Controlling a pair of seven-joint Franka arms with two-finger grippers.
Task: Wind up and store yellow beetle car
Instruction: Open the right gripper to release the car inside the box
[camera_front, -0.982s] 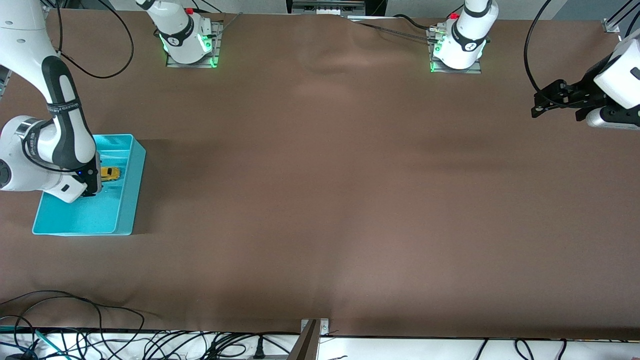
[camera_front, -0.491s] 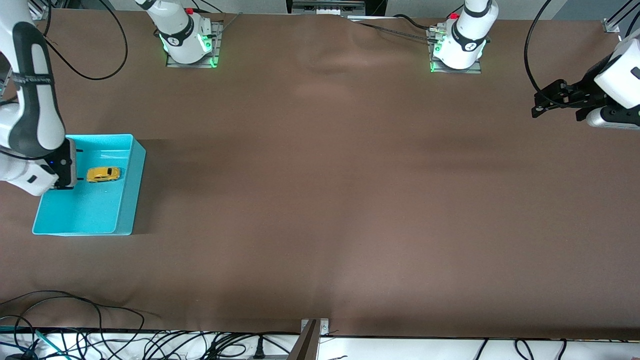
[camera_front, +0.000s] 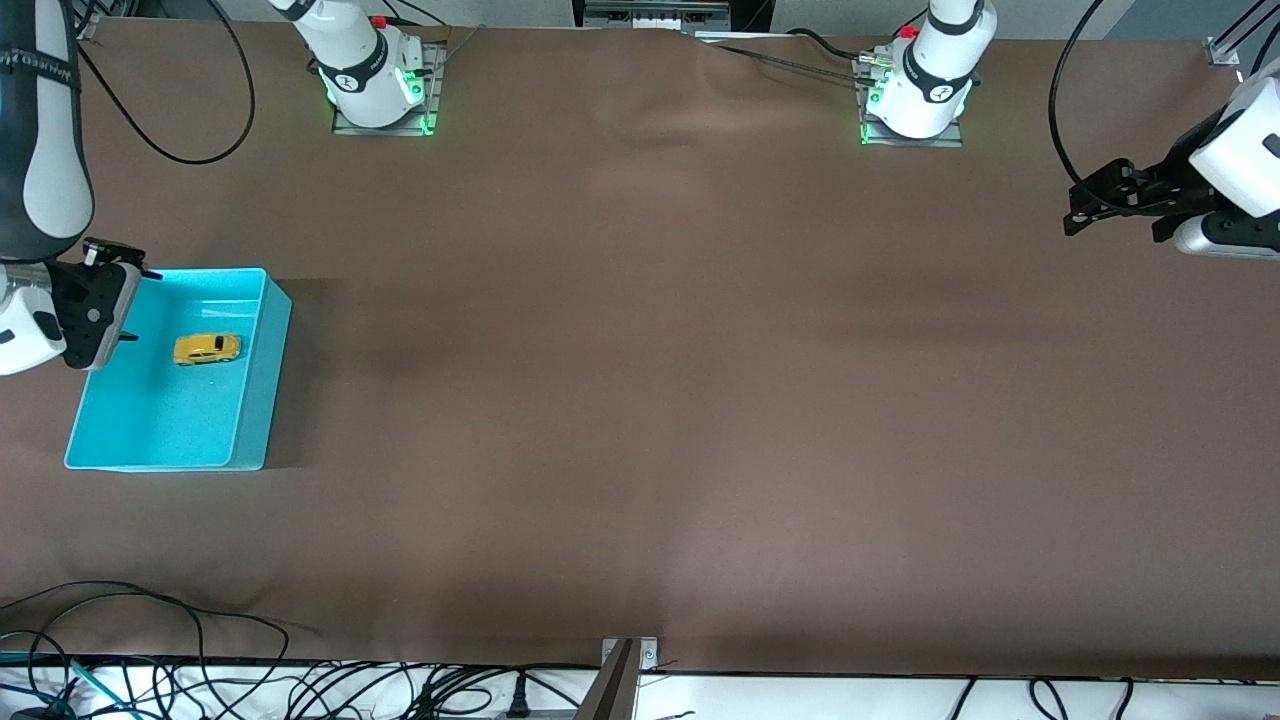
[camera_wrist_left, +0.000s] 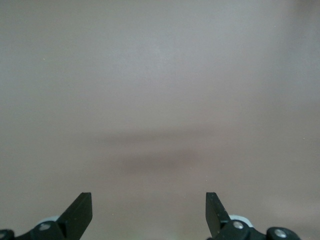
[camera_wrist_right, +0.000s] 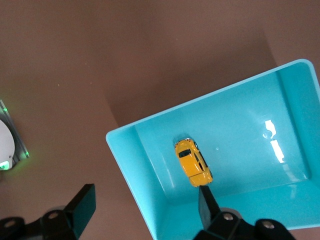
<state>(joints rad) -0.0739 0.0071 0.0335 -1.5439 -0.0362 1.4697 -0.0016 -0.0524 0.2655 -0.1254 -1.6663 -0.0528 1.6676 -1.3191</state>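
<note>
Front view: yellow beetle car (camera_front: 206, 348) lies in turquoise bin (camera_front: 262, 400).

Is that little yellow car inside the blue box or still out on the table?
Inside. The yellow beetle car sits on its wheels on the turquoise bin floor, nothing gripping it.

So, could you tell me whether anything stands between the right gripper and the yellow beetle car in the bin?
Nothing visible does. The yellow beetle car lies alone on the floor of the turquoise bin, uncovered. The right gripper, open and empty, hangs over the bin's outer edge. The left gripper waits open at the table's other end.
</note>
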